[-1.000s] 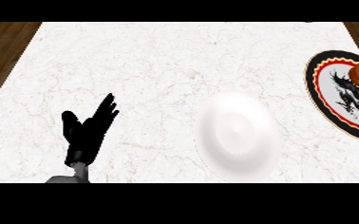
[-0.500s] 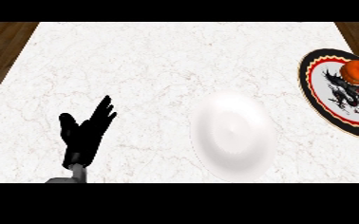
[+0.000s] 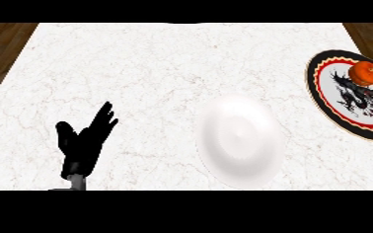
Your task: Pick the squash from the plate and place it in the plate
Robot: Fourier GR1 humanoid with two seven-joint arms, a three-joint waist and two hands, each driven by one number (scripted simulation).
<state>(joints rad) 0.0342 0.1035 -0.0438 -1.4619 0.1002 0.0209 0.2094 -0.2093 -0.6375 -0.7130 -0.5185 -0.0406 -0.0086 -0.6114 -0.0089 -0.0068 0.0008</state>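
An orange squash (image 3: pixel 363 72) lies on a black-rimmed plate with a dragon design (image 3: pixel 331 97) at the counter's right edge, partly cut off by the view. A plain white plate (image 3: pixel 240 140) sits on the marble at the lower middle, holding nothing. My left hand (image 3: pixel 83 144) rests open at the lower left, fingers pointing up, well apart from both plates. My right hand does not show.
The white marble counter (image 3: pixel 146 74) fills the view. Wooden floor shows past its far left corner (image 3: pixel 13 39) and far right corner.
The whole view has turned slightly right, so more of the dragon plate and the squash show at the right. The left hand keeps its pose.
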